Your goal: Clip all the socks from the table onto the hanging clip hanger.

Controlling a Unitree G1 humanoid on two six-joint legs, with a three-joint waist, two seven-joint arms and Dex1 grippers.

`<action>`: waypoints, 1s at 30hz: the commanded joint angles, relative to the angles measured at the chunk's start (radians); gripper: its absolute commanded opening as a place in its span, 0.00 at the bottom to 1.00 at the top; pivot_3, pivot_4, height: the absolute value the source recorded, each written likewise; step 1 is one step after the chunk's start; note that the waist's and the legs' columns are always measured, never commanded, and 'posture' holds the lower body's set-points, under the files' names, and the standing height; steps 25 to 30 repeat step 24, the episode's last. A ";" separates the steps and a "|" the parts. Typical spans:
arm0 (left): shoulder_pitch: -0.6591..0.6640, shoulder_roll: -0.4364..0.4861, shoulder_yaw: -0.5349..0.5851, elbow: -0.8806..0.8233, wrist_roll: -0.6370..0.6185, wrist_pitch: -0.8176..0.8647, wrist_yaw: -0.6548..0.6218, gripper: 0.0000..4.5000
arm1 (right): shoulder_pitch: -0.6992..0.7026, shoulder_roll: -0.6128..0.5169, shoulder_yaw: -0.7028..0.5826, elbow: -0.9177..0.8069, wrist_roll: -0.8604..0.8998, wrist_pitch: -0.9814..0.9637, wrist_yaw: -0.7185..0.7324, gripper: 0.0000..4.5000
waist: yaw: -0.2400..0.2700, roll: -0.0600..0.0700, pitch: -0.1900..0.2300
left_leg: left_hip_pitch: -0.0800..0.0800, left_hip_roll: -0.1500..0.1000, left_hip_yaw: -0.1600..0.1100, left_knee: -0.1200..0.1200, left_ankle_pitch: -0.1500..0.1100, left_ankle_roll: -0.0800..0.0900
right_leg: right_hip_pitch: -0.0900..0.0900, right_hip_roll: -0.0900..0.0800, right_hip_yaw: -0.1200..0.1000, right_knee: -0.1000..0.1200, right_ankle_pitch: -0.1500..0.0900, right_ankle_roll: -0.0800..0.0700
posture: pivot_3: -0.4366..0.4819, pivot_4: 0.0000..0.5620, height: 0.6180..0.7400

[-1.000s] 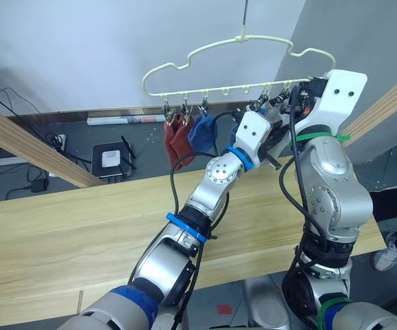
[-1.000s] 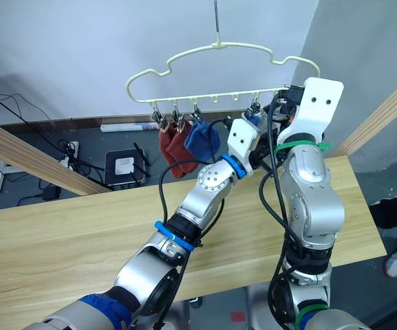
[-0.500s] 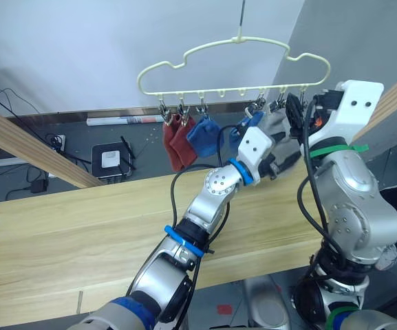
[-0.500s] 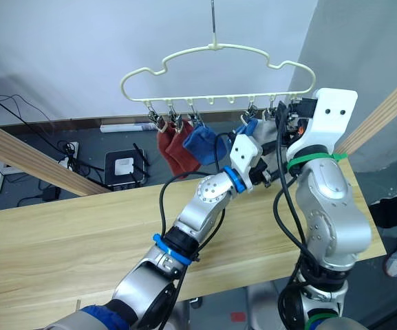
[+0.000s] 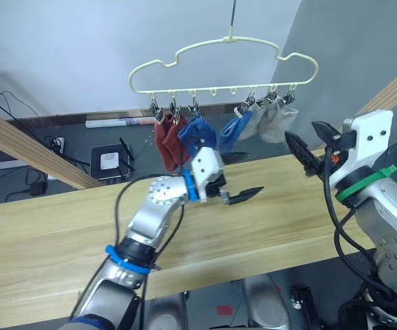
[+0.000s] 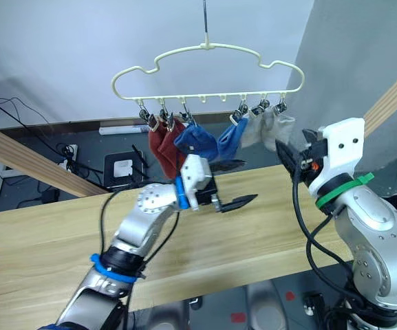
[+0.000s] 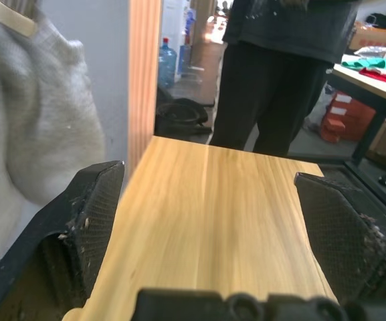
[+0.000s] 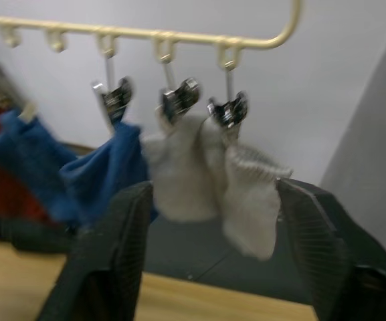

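The pale clip hanger (image 5: 226, 42) hangs above the table's far edge. From its silver clips (image 8: 178, 99) dangle two red socks (image 5: 165, 143), two blue socks (image 5: 197, 134) and two grey socks (image 5: 279, 124), all clipped. My left gripper (image 5: 241, 177) is open over the table (image 5: 60, 227), below the blue socks and holding nothing. My right gripper (image 5: 308, 141) is open too, just right of the grey socks and clear of them. In the right wrist view the grey socks (image 8: 246, 194) hang beyond the spread fingers (image 8: 119, 247).
Slanted wooden poles stand at the left (image 5: 19, 144) and right (image 5: 391, 96). Cables and a white box (image 5: 107, 159) lie on the floor behind the table. A person (image 7: 279, 67) stands past the table's end in the left wrist view.
Both grippers opened and drew back from the hanger. The left arm moved away to the left; the right pulled away to the right. The second grey sock now hangs free on its clip.
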State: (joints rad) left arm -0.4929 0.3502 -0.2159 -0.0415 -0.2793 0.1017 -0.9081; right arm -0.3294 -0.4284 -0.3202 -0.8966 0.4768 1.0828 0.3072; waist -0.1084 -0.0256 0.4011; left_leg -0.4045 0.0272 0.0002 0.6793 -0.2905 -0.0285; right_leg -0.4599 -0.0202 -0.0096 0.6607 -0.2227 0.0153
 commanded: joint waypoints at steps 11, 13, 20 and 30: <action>0.245 0.353 0.363 -0.315 -0.136 0.340 0.080 1.00 | 0.198 -0.329 -0.146 0.191 0.013 -0.420 0.398 0.99 | 0.039 -0.002 -0.009 | 0.003 0.000 0.001 0.000 0.002 -0.004 | 0.003 -0.001 -0.001 -0.002 0.000 0.000 | 0.39 0.49 1.00; 0.278 0.383 0.391 -0.320 -0.115 0.349 0.102 1.00 | 0.235 -0.353 -0.171 0.231 0.016 -0.472 0.445 0.99 | 0.053 -0.002 -0.020 | 0.002 0.000 0.001 0.000 0.003 -0.005 | 0.003 -0.002 -0.001 -0.002 0.000 -0.001 | 0.41 0.45 1.00; 0.270 0.390 0.412 -0.296 -0.124 0.371 0.151 1.00 | 0.274 -0.381 -0.227 0.297 0.044 -0.518 0.470 0.99 | 0.080 -0.005 -0.076 | 0.003 -0.001 0.002 0.000 0.003 -0.005 | 0.004 -0.001 -0.002 -0.003 0.003 -0.004 | 0.44 0.36 1.00; 0.250 0.386 0.404 -0.293 -0.141 0.402 0.163 1.00 | 0.279 -0.375 -0.227 0.287 0.049 -0.520 0.452 0.99 | 0.080 -0.008 -0.095 | 0.004 -0.001 0.003 0.000 0.003 -0.005 | 0.005 0.000 -0.002 -0.002 0.000 0.000 | 0.43 0.33 1.00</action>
